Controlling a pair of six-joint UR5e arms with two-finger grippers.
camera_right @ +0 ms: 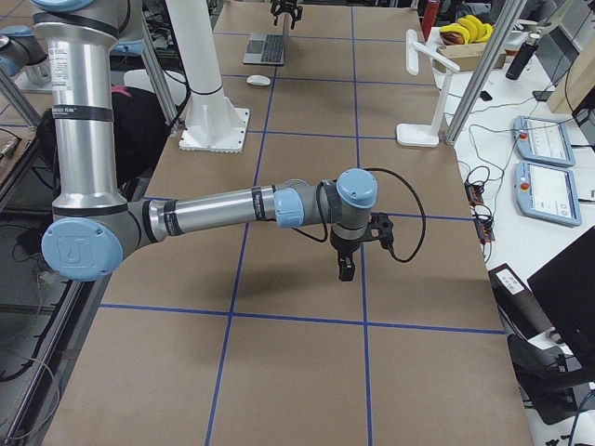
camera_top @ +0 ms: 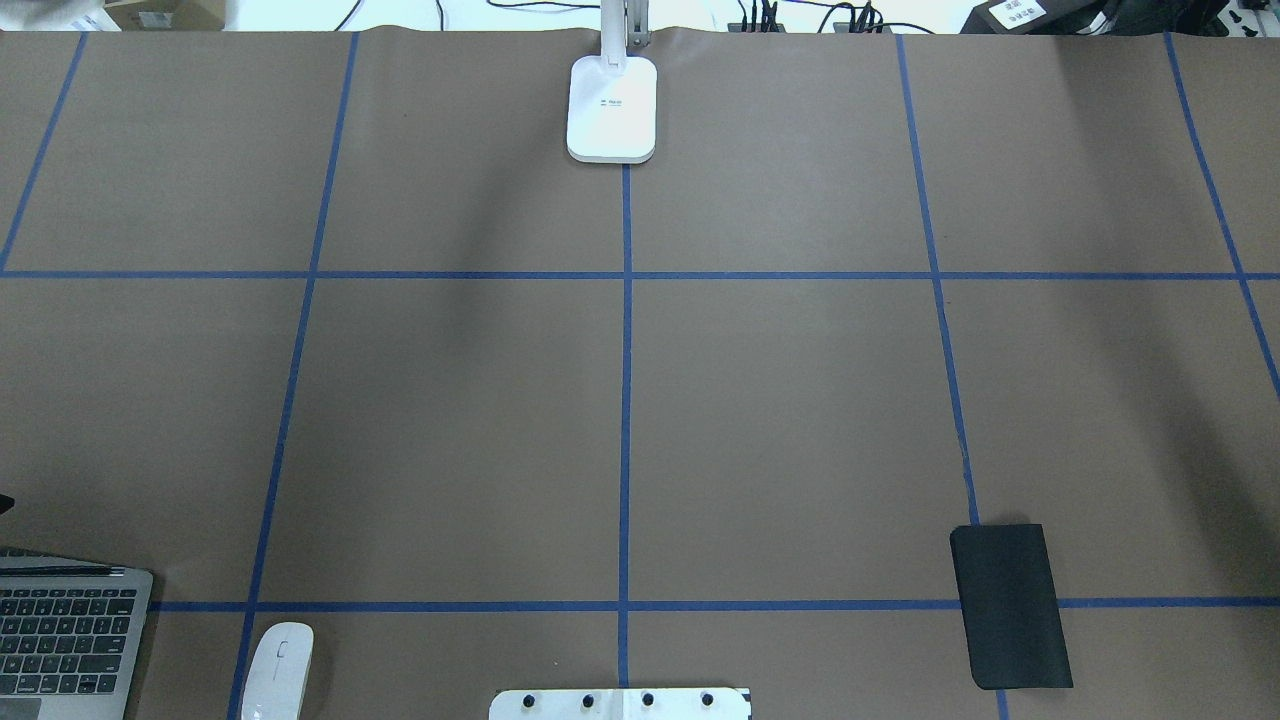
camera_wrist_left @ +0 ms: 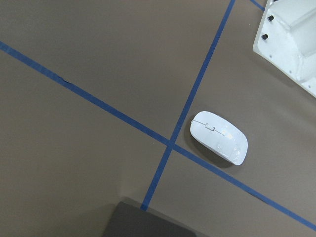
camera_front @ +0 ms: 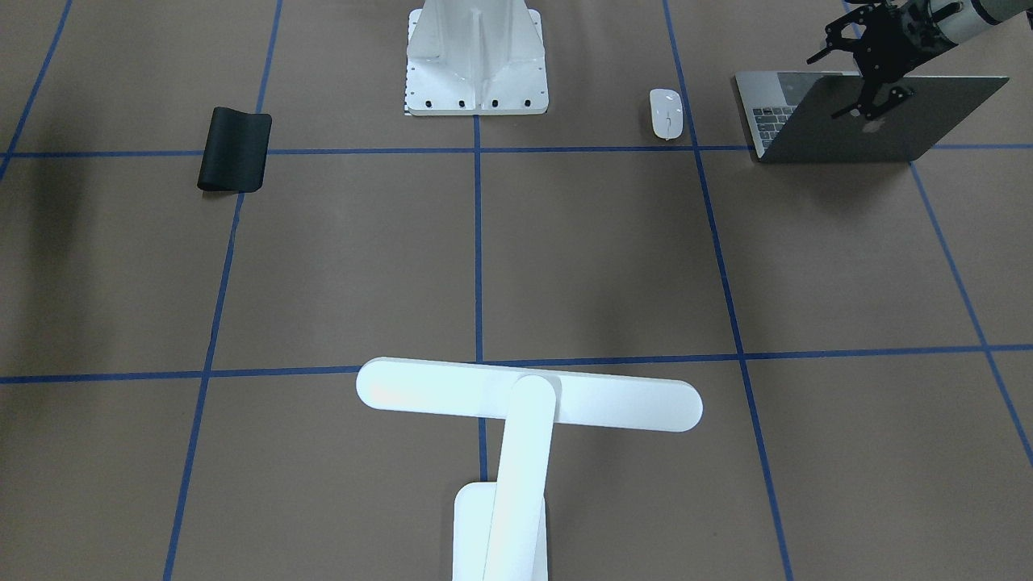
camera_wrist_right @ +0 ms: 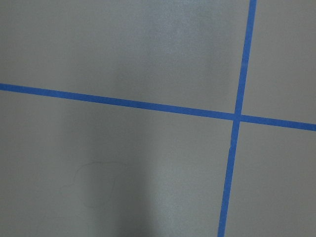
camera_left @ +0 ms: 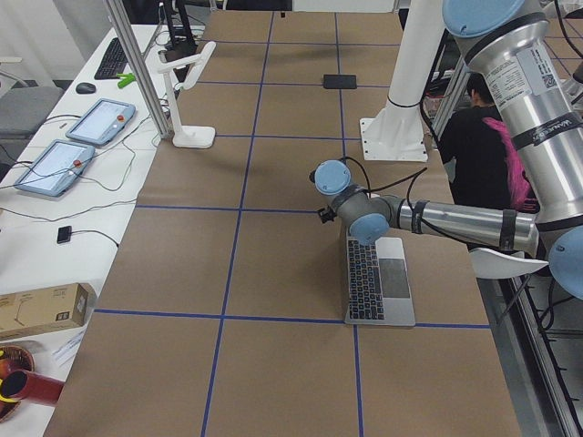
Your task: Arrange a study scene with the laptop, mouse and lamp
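Note:
The grey laptop (camera_front: 880, 121) stands open at the table's near-left corner, lid with the logo facing away from the robot, and its keyboard shows in the overhead view (camera_top: 65, 640). My left gripper (camera_front: 859, 77) is open and its jaws straddle the lid's top edge. The white mouse (camera_front: 666, 113) lies beside the laptop and also shows in the left wrist view (camera_wrist_left: 218, 137). The white lamp (camera_front: 529, 395) stands at the far middle edge, base (camera_top: 612, 110) on the table. My right gripper (camera_right: 346, 269) hangs over the table's middle; it is open.
The white ribbed pedestal (camera_front: 476, 60) stands at the robot's side, middle. A black mouse pad (camera_front: 235, 150) lies on the right half near the robot (camera_top: 1010, 605). Blue tape lines grid the brown table. An operator's desk with tablets lies beyond the far edge.

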